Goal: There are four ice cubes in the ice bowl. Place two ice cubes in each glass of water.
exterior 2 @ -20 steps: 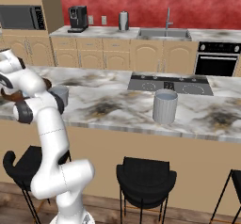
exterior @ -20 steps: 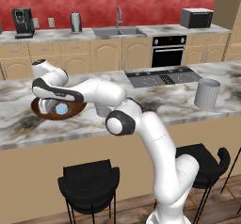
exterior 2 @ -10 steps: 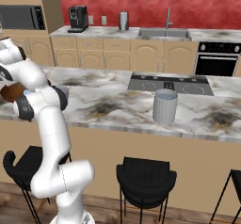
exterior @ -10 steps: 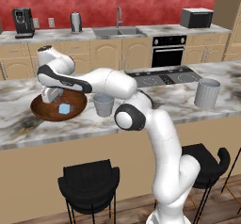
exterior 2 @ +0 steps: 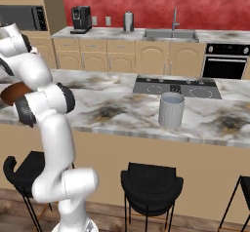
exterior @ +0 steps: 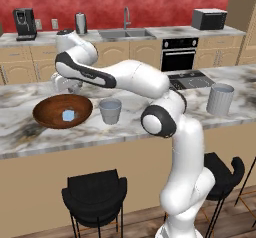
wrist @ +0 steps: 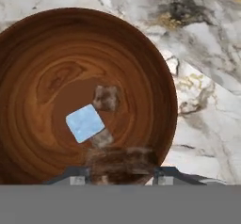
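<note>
The ice bowl of dark wood lies under my hand, and its rim also shows at the left of the counter. In it lie a pale blue ice cube and two clear ones that let the wood show through. My gripper hangs above the bowl's near rim, shut on another clear ice cube that spans the gap between the fingertips. The shorter glass of water stands just right of the bowl. The taller glass stands far to the right.
A cooktop is set into the marble counter between the two glasses. Black stools stand below the counter's front edge. The back wall counter carries a sink, a coffee machine and a steel kettle.
My hand has risen from low inside the bowl and shifted a little to the right. The bowl and both glasses have stayed put.
</note>
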Available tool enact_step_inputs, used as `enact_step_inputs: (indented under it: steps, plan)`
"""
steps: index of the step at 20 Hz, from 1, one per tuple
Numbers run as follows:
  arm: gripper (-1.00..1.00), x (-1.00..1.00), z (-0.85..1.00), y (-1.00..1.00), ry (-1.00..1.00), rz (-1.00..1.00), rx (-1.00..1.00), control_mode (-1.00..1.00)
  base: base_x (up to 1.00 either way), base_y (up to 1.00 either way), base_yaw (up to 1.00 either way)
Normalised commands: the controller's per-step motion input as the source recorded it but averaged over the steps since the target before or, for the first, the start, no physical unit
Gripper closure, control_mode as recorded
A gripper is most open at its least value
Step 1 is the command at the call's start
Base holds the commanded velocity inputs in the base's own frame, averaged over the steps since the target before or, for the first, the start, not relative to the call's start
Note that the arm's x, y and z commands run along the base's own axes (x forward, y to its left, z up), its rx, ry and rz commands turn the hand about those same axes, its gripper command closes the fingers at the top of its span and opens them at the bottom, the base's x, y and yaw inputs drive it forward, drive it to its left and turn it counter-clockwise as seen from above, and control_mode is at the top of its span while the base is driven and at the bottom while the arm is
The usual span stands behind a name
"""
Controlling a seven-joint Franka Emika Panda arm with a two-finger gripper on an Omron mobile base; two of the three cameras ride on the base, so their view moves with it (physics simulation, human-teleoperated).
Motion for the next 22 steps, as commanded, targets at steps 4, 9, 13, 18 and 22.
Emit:
enact_step_inputs:
  steps: [4,9,13,18,22]
  plan:
    - [1.00,-0.13,0.04,-0.69,-0.23,-0.48,0.06,-1.00,0.00,0.00,0.00]
    - [1.00,-0.12,0.15,-0.69,-0.21,-0.49,0.09,-1.00,0.00,0.00,0.00]
    - [1.00,-0.20,0.67,-0.92,-0.03,-0.48,0.17,-1.00,0.00,0.00,0.00]
    - [1.00,-0.38,1.00,-1.00,0.04,-0.47,0.20,-1.00,0.00,0.00,0.00]
    - [1.00,-0.46,0.62,-1.00,0.11,-0.46,0.10,-1.00,0.00,0.00,0.00]
